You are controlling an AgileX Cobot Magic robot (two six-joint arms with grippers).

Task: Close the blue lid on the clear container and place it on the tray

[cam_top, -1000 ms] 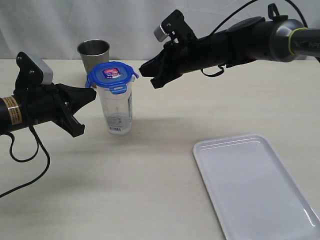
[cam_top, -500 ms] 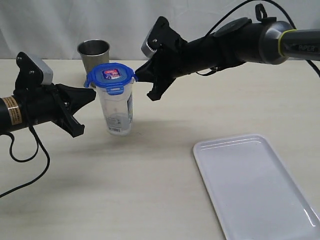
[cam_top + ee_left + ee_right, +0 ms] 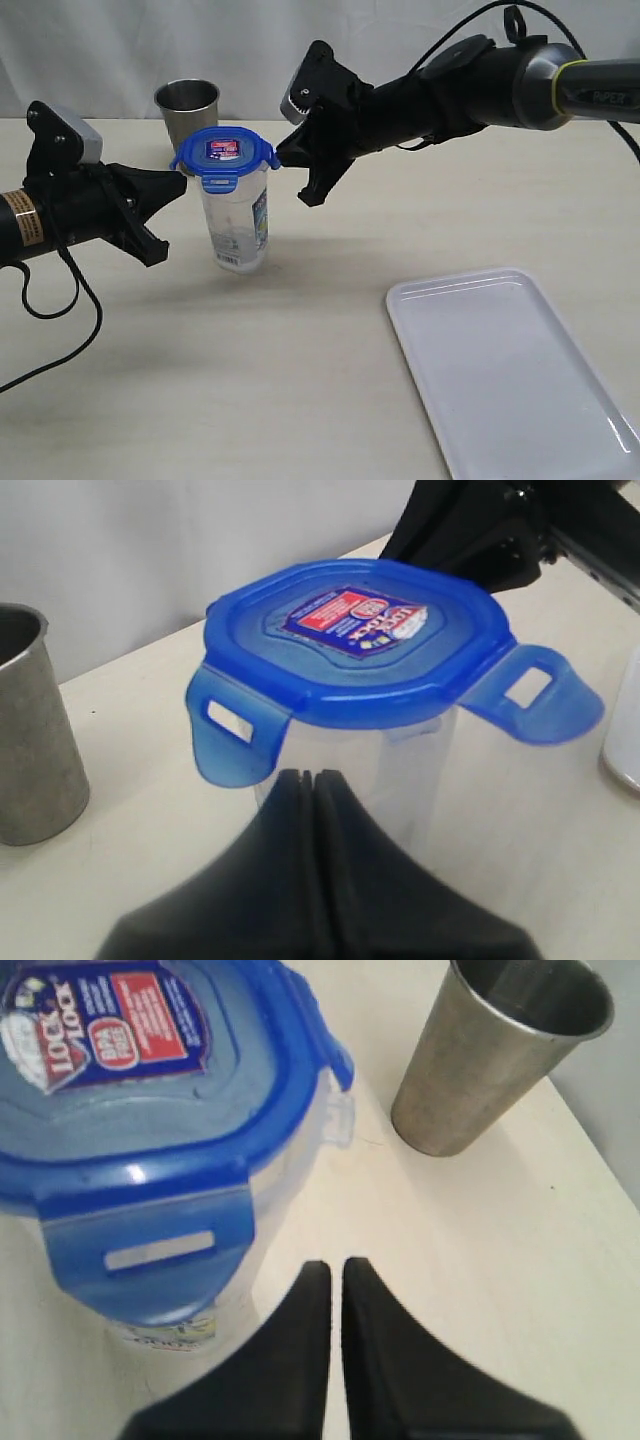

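Nearest the camera, the tray (image 3: pixel 520 400) lies on the table (image 3: pixel 300 380), well apart from the work, the place where the container is meant to end up. Farther in, the clear container (image 3: pixel 238 225) stands upright on the table, not yet on the tray, with the blue lid (image 3: pixel 225 150) seated on its rim. The lid's tabs flare outward in the left wrist view, so it appears laid on rather than locked. The left gripper (image 3: pixel 180 184), its fingers pressed together on nothing, points at the tab on its side, just under the lid's edge; whether it touches is hard to tell. From the opposite side the right gripper (image 3: pixel 284 152), likewise closed and empty, sits just beside the lid's other tab. Closed tips make blunt pushers, and two arms bracketing the container suggest one steadies while the other presses tabs down. Snapping the tabs looks to be the step in hand, with the carry to follow. Behind stands a steel cup (image 3: pixel 187 105), near the container and easily knocked.
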